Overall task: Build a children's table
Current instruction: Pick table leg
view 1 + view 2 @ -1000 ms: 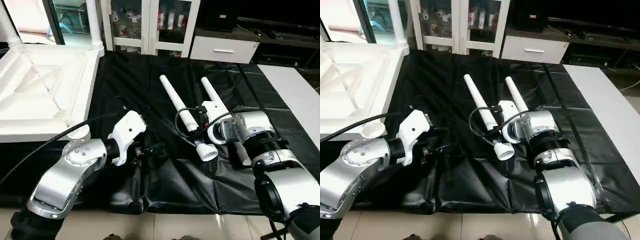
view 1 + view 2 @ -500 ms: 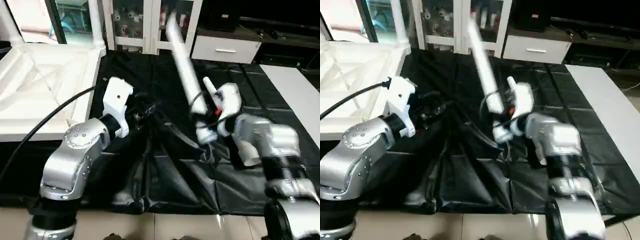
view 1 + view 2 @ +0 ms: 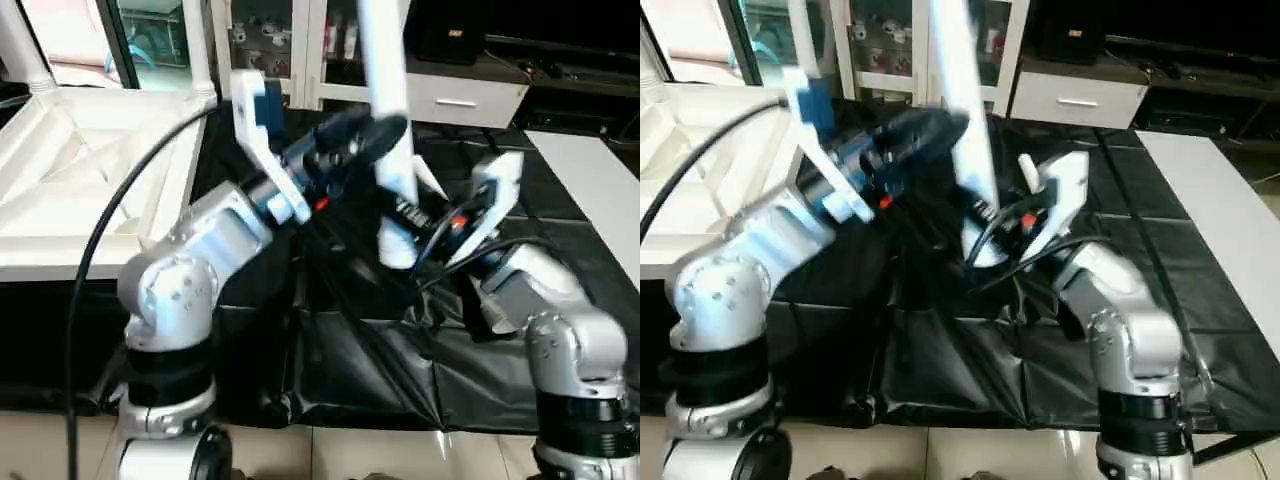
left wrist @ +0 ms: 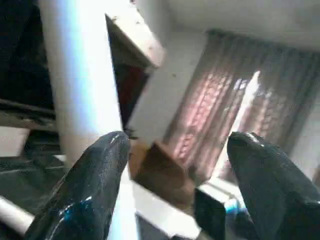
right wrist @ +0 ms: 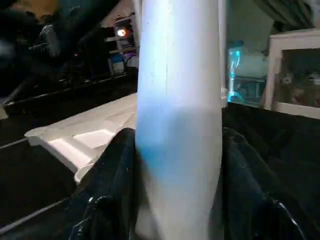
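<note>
Above the middle of the black-sheeted work table one white tube leg stands nearly upright, its wide end low and its narrow end running out past the top of the head views. One more leg lies flat on the sheet behind it, mostly hidden by the arms. Two further legs already rise from the corner sockets of the white table top, which lies upside down with its X ribs showing at the table's left edge. That makes four legs counted, and one top.

Two grippers are at work. The right gripper pinches the raised leg near its wide end: in its wrist view a black finger presses against each side of the tube, with the tube between them. The left gripper reaches in from the left, higher up the same leg. Its two fingers are spread well apart; the leg stands just beside one of them, outside the gap, and whether that finger touches it cannot be told. Nothing lies between the left fingers.

White cabinets with glass doors stand beyond the far edge of the table.
</note>
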